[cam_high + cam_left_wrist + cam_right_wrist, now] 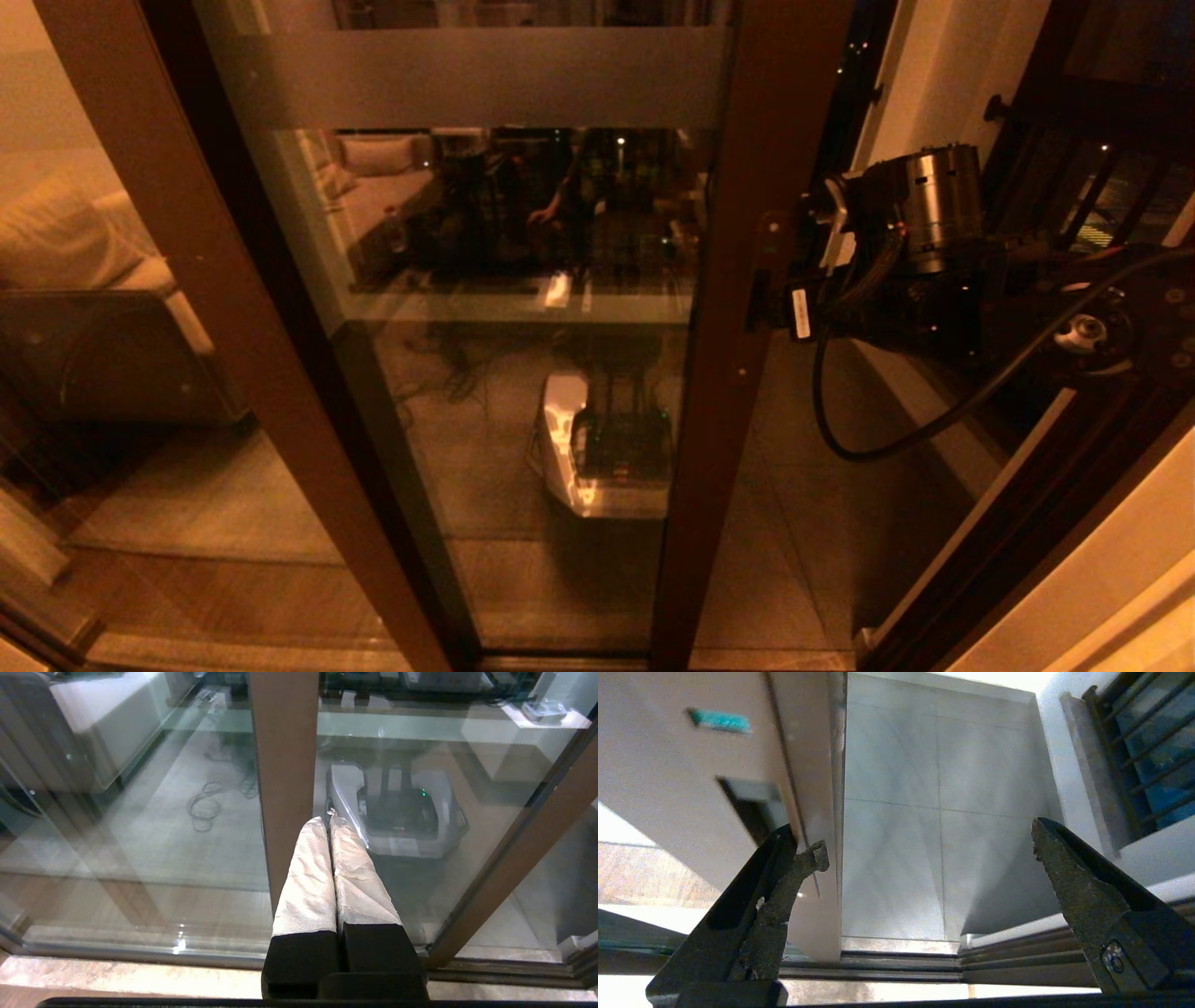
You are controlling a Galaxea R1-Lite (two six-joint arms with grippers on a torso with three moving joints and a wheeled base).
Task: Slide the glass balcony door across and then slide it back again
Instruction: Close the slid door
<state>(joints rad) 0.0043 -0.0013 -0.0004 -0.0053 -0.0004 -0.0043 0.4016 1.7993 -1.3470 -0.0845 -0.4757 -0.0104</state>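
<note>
The door (523, 280) fills the centre, its right stile beside an open gap. The right gripper (924, 849), fingers spread wide and holding nothing, sets one finger (784, 877) by the handle (747, 807), seemingly for pushing. The left gripper (332, 826), closed and empty, idles near the glass.

No readable text anywhere. Small white label (800, 313) on the black right wrist beside the dark brown door stile (747, 280): print too small to make out. Frosted horizontal band (467, 79) across the tall glass door panel: no characters legible. Teal sticker (720, 720) on the stile: blurred, unreadable.
</note>
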